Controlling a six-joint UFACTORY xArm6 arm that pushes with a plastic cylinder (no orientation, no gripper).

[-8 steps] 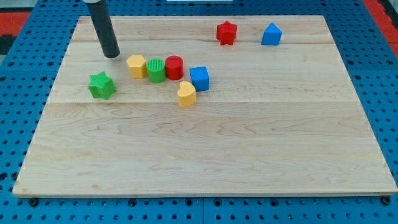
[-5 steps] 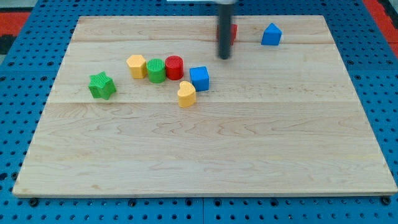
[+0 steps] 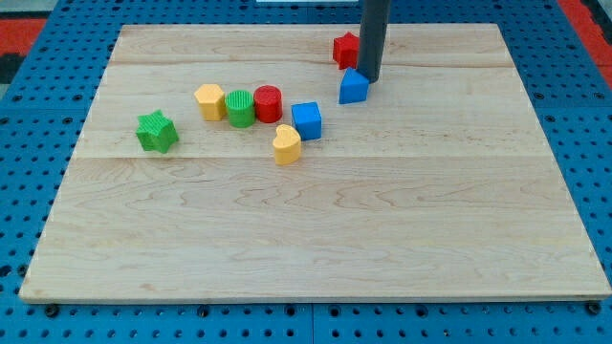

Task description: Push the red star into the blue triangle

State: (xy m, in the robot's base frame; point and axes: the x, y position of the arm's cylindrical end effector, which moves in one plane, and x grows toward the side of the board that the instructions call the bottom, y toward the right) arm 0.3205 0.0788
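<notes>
The red star (image 3: 344, 50) sits near the view's top, partly hidden behind my rod. The blue triangle (image 3: 353, 86) lies just below it, a small gap between them. My tip (image 3: 370, 78) rests at the upper right edge of the blue triangle, touching it, just to the right of the red star.
A cluster lies left of centre: yellow hexagon (image 3: 209, 100), green cylinder (image 3: 240, 108), red cylinder (image 3: 268, 103), blue cube (image 3: 306, 120), yellow heart (image 3: 286, 144). A green star (image 3: 157, 131) sits further left. The wooden board (image 3: 316, 239) lies on a blue pegboard.
My rod swept from the view's upper left to the right, past the red star. The blue triangle has moved from the upper right down-left to just below the red star.
</notes>
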